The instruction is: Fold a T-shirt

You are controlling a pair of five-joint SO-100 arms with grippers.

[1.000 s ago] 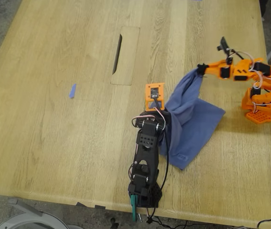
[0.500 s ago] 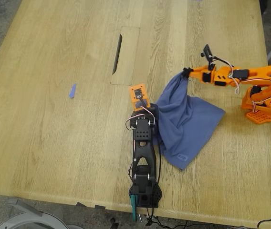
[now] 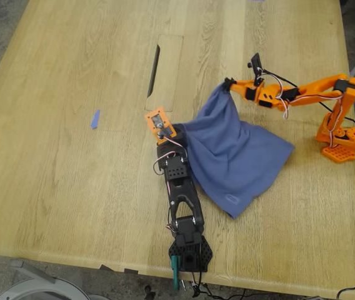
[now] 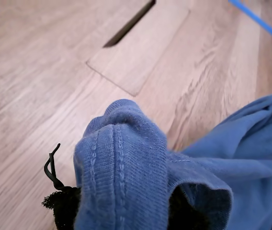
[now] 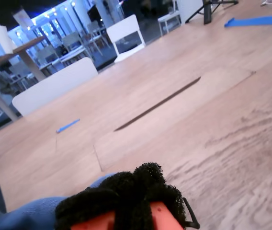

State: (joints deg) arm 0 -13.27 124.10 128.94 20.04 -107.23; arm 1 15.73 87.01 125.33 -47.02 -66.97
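Note:
The slate-blue T-shirt (image 3: 234, 153) lies partly bunched on the wooden table, right of centre in the exterior view, a small print showing near its near corner. My first gripper (image 3: 175, 127), on the black arm, is shut on one edge of it. In the first wrist view a stitched hem of the T-shirt (image 4: 121, 158) drapes over the black-padded jaws. My second gripper (image 3: 229, 84), on the orange arm, is shut on another edge and holds it lifted off the table. In the second wrist view the black-padded fingertips (image 5: 126, 191) show, with blue cloth of the T-shirt (image 5: 21, 213) below them.
An inset panel with a dark slot (image 3: 154, 65) lies beyond both grippers. A small blue tape scrap (image 3: 95, 119) lies toward the exterior view's left. The orange arm's base (image 3: 343, 140) stands at that view's right table edge, the black arm's base (image 3: 189, 253) at the near edge.
Both grippers have moved toward the exterior view's left, pulling the T-shirt with them. The orange arm has stretched out, and the cloth now spreads wider between the two grippers.

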